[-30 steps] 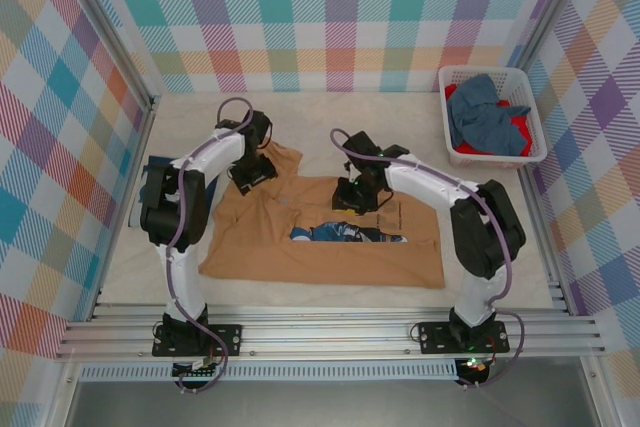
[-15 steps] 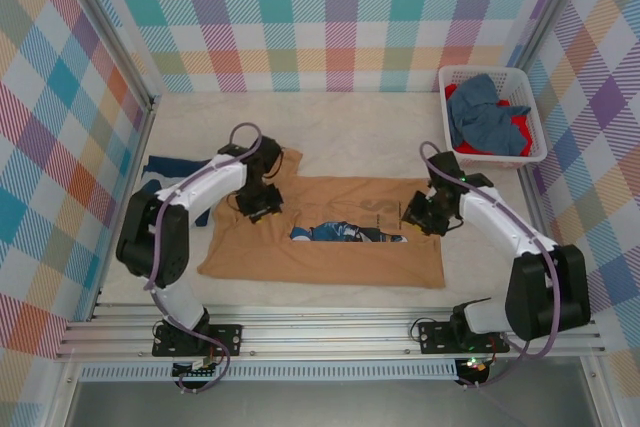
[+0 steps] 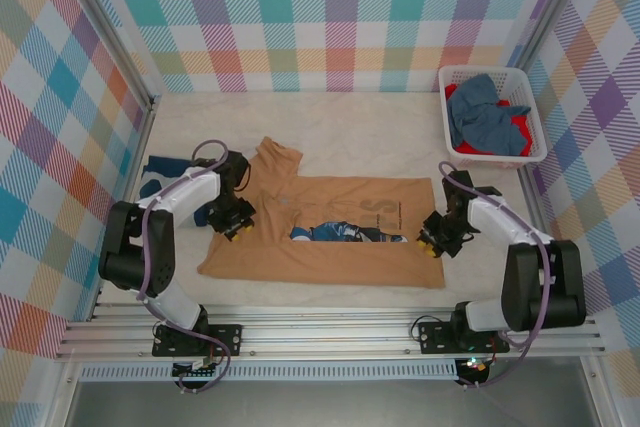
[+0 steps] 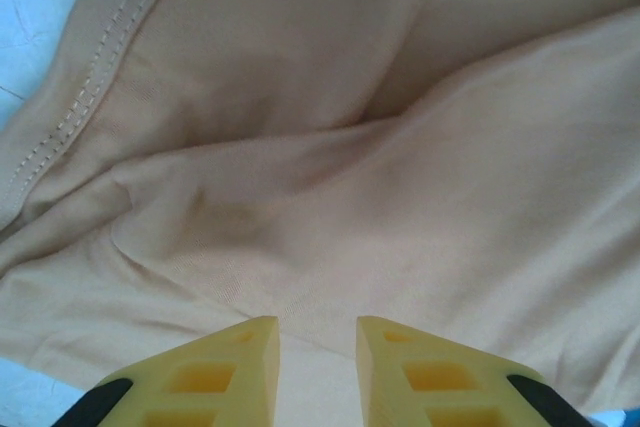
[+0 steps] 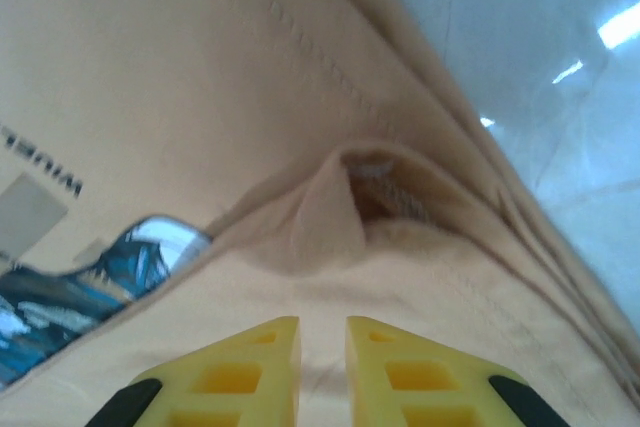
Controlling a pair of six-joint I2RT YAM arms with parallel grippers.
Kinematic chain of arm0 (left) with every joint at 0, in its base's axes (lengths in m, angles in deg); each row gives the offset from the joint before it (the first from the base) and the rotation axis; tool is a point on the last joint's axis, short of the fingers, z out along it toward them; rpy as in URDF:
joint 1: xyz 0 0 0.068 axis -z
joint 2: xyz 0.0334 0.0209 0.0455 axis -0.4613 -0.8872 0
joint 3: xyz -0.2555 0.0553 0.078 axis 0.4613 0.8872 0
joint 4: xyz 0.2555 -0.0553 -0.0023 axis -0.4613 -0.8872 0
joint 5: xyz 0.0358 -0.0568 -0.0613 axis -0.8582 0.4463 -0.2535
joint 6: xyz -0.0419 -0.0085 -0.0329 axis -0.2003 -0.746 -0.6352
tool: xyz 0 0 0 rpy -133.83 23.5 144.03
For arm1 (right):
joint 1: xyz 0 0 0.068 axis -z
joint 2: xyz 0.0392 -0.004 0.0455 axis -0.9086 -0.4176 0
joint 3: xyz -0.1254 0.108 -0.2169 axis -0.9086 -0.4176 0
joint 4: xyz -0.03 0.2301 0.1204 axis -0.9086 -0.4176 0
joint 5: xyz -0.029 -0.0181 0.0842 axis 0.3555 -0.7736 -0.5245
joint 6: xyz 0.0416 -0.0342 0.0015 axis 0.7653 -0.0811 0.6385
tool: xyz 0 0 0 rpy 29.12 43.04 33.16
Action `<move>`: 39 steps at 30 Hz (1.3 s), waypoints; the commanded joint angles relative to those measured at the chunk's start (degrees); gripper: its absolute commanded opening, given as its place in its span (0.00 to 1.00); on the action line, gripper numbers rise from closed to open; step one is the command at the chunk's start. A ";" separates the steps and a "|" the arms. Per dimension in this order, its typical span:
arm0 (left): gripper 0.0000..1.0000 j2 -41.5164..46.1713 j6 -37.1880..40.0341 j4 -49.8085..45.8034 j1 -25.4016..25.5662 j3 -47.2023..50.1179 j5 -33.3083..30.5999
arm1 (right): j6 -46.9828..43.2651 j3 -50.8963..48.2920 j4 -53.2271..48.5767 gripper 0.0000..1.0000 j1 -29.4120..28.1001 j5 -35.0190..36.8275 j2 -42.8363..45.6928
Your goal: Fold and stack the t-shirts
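Plaid walls ring a pale bench (image 3: 350, 127) where the tan t-shirt (image 3: 330, 262) lies spread, its print showing at the middle. The left tool (image 3: 235, 225) is over the shirt's left edge and the right tool (image 3: 430, 242) its right edge, jaws still parted and closing. Blue and red shirts (image 3: 485, 117) fill the white basket (image 3: 495, 159) at the far right.

The worktop (image 3: 360, 132) is a pale, cream-white surface, closed on three sides by walls (image 3: 340, 17) printed with a checked pattern in many colours. Silver metal rails (image 3: 330, 332) run along its near edge, and bright spots of light (image 5: 620, 27) shine on the surface.
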 commanded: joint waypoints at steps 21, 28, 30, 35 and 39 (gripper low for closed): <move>0.25 -6.52 0.74 3.99 -2.82 4.95 -4.05 | -5.08 4.13 0.90 0.02 6.97 7.16 -7.99; 0.26 -2.67 -0.01 3.08 -2.68 3.98 -3.58 | -7.92 5.97 0.19 0.06 6.17 7.77 -7.63; 0.31 0.27 0.39 0.42 -2.26 0.40 -4.41 | -9.82 8.24 -0.61 0.12 4.40 9.43 -4.19; 0.43 2.31 0.54 -2.87 -2.12 -11.70 -7.13 | -16.21 18.69 -2.75 0.22 -4.13 16.67 -1.82; 0.43 -2.93 0.81 2.03 -2.46 -18.31 -3.11 | -18.36 23.83 -1.26 0.27 -7.26 17.14 -7.00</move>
